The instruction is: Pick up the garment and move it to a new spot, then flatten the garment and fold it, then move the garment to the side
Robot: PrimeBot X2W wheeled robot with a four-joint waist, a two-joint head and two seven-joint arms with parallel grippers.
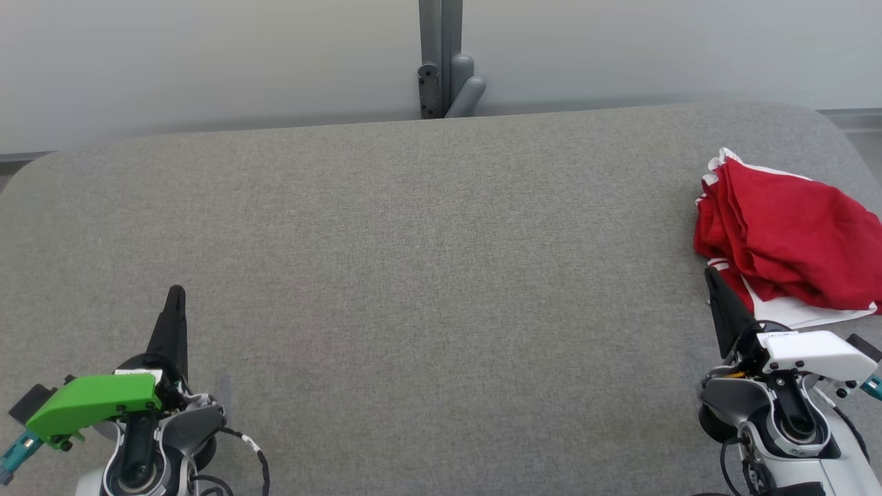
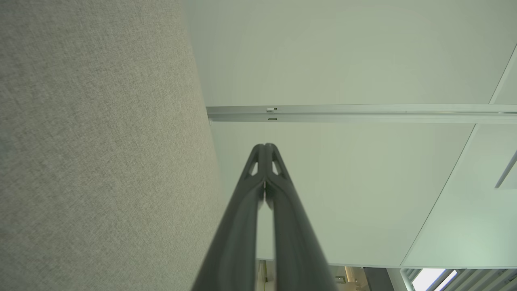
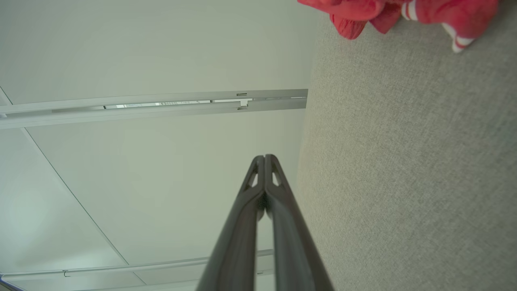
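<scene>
Nearest the lens, the left gripper (image 1: 176, 293) and the right gripper (image 1: 712, 275) sit low at either side of the head view, fingers pointing up it; each has its two dark fingers pressed together with nothing between them, and the wrist views confirm this; both are held well above the grey table (image 1: 413, 275), the largest thing here, whose felt-like top is bare across its middle.

Next in size, the red garment (image 1: 785, 241) lies at the table's far right edge, bunched in loose overlapping layers, with white trim (image 1: 792, 313) showing along its near hem and at its far corner; the right gripper's tips are above and beside that near hem, seemingly apart from it.

As a judgement, this lie fits two stages: a heap waiting to be lifted and spread, or a rough fold already set aside; the pictures do not settle which; either way the right fingers should keep from snagging the hem, since loose layers will slide and open easily.

As for holders, the table alone bears the cloth; a grey post (image 1: 444, 62) stands behind it.
</scene>
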